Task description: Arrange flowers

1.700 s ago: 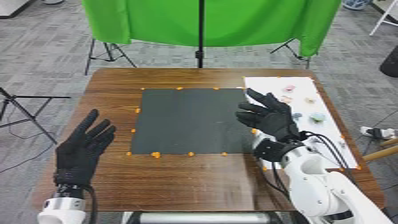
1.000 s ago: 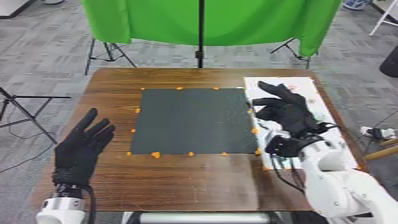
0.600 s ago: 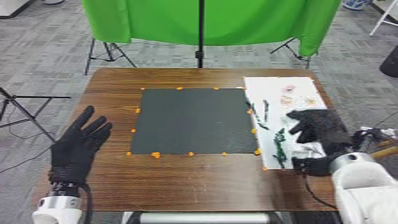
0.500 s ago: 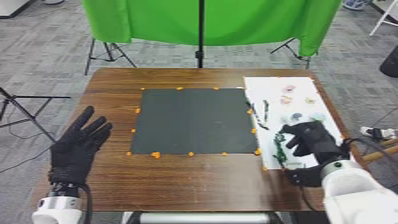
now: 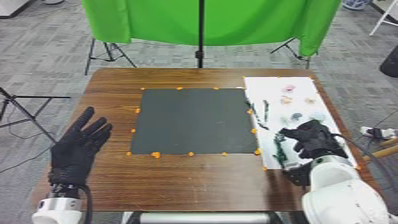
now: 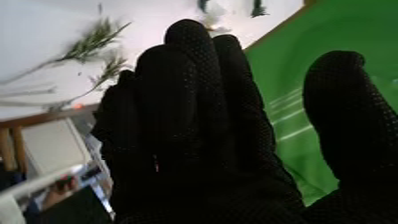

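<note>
The right hand, closed with fingers curled, is near green stems.

Robot lab or test room, pretty sure. Pair of white robot arms at brown wooden worktop, dark panel laid out with little orange marks round edges. Green cloth hung up behind like backdrop, black tripod off to left, plus office-type grey carpet under everything.
</note>
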Available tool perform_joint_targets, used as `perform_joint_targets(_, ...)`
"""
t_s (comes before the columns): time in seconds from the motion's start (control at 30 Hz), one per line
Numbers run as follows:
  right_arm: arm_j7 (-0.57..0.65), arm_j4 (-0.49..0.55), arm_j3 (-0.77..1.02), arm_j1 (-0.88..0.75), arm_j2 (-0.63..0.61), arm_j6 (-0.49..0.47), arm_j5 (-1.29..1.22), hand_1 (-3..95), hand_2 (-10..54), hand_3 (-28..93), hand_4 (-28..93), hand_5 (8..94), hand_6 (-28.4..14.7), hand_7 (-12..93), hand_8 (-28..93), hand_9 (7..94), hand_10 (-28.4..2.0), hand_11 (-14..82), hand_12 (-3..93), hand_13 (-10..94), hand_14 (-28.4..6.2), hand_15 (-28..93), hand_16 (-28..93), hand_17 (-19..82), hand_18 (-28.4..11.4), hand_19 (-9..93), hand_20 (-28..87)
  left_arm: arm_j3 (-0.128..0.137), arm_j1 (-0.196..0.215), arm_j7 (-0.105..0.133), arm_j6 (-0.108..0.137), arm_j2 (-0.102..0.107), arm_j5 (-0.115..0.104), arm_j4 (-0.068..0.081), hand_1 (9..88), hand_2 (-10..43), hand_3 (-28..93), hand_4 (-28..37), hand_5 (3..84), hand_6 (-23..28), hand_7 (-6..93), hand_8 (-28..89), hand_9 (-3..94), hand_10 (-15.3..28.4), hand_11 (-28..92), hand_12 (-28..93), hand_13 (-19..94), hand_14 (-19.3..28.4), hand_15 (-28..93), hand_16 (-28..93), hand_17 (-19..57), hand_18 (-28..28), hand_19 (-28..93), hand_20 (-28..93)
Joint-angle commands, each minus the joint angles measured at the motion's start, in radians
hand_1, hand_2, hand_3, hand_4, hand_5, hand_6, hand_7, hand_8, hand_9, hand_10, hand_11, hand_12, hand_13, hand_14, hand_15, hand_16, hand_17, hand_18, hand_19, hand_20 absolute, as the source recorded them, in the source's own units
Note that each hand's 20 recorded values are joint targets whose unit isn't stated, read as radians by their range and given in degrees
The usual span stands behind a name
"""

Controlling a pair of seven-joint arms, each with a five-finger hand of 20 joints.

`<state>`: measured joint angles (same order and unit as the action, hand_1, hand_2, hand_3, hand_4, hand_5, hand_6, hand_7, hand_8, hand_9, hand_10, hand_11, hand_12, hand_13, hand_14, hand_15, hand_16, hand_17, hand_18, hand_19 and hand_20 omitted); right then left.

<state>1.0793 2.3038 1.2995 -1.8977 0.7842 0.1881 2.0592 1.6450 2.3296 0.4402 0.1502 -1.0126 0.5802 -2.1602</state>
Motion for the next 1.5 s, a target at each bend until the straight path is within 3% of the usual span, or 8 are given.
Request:
perform_joint_targets(0.03,0.106,-0.055,-0.103,0.078,0.016,-0.186,0.098,29.2,-0.7,70,-24,64.1,-6.2,20,-12,70.3,-17.4,42.1,16.6,68,-13.5,73,14,44,-20.5,93,30,0.018,0.017,-0.041,0.001,-0.034,0.012,-0.01,22.8,4.5,83,-25.6,34.1,6.6,10.7,-10,32.1,18.9,18,9,20,26.1,38,-8,-13.0,25.5,50,0)
perform_joint_targets(0.4,0.108,-0.159,-0.319,0.264,0.02,-0.341,0.19,31.5,-3.5,68,-23,66.9,-6.5,24,-12,71.0,-17.4,44.3,17.6,70,-13.2,73,15,45,-20.4,93,33,0.016,0.009,-0.048,0.002,-0.037,0.011,-0.008,22.9,4.6,82,-25.6,34.0,6.6,10.8,-11,32.2,18.9,18,9,20,26.3,38,-8,-12.9,25.8,50,0)
perform_joint_targets(0.43,0.111,-0.169,-0.339,0.275,0.024,-0.356,0.199,31.7,-3.9,68,-23,67.6,-6.5,24,-12,71.1,-17.4,44.6,17.7,70,-13.2,73,15,45,-20.4,93,33,0.02,0.007,-0.064,-0.003,-0.044,0.016,-0.008,22.8,4.6,82,-25.6,33.9,6.6,10.8,-11,32.3,18.8,18,9,20,26.3,38,-8,-13.0,25.9,50,0)
perform_joint_targets(0.7,0.146,-0.255,-0.467,0.347,0.049,-0.459,0.215,35.5,-5.5,69,-23,69.8,-6.2,32,-13,71.6,-17.0,51.6,19.5,72,-12.4,74,16,48,-20.1,93,39,0.011,0.012,-0.037,0.013,-0.024,0.002,-0.011,22.9,4.8,82,-25.7,33.8,6.5,10.8,-11,32.3,18.7,18,9,20,26.4,38,-8,-12.9,26.0,50,-1)
perform_joint_targets(0.77,0.138,-0.265,-0.475,0.339,0.045,-0.465,0.23,41.8,-7.7,70,-25,70.5,-6.1,35,0,72.8,-16.3,53.5,19.5,74,-11.7,75,16,50,-19.6,93,42,0.01,0.018,-0.027,0.017,-0.023,0.0,-0.012,22.9,4.9,82,-25.7,33.8,6.6,10.9,-11,32.3,18.7,18,9,21,26.4,38,-8,-12.9,26.0,50,-1)
perform_joint_targets(0.97,0.116,-0.268,-0.482,0.324,0.018,-0.376,0.281,55.8,-9.5,69,-28,78.2,-4.6,37,10,81.9,-12.8,51.1,23.8,81,-8.5,74,20,57,-17.1,93,50,0.019,0.03,-0.024,0.023,-0.027,0.0,-0.018,22.9,4.9,82,-25.6,33.9,6.7,10.8,-11,32.2,18.7,18,9,21,26.4,38,-8,-12.9,26.1,51,-1)
perform_joint_targets(1.37,0.115,-0.182,-0.446,0.345,0.007,-0.172,0.386,56.4,-9.5,72,-28,84.3,-5.1,30,13,87.1,-11.3,50.1,23.1,86,-6.9,73,20,62,-16.1,93,53,0.023,0.023,-0.022,0.016,-0.023,0.005,-0.02,22.9,4.8,82,-25.6,33.7,6.7,11.0,-11,32.1,18.8,18,9,21,26.4,38,-8,-13.0,26.0,51,-1)
perform_joint_targets(1.5,0.093,-0.142,-0.444,0.371,0.021,-0.142,0.404,56.0,-9.5,73,-28,85.1,-5.1,30,14,87.6,-11.4,50.4,23.0,87,-6.7,73,21,63,-16.1,93,54,0.034,0.022,-0.041,0.009,-0.034,0.016,-0.023,23.0,4.7,82,-25.8,33.7,6.7,11.0,-11,32.1,18.8,18,9,20,26.3,38,-8,-12.9,26.0,51,-1)
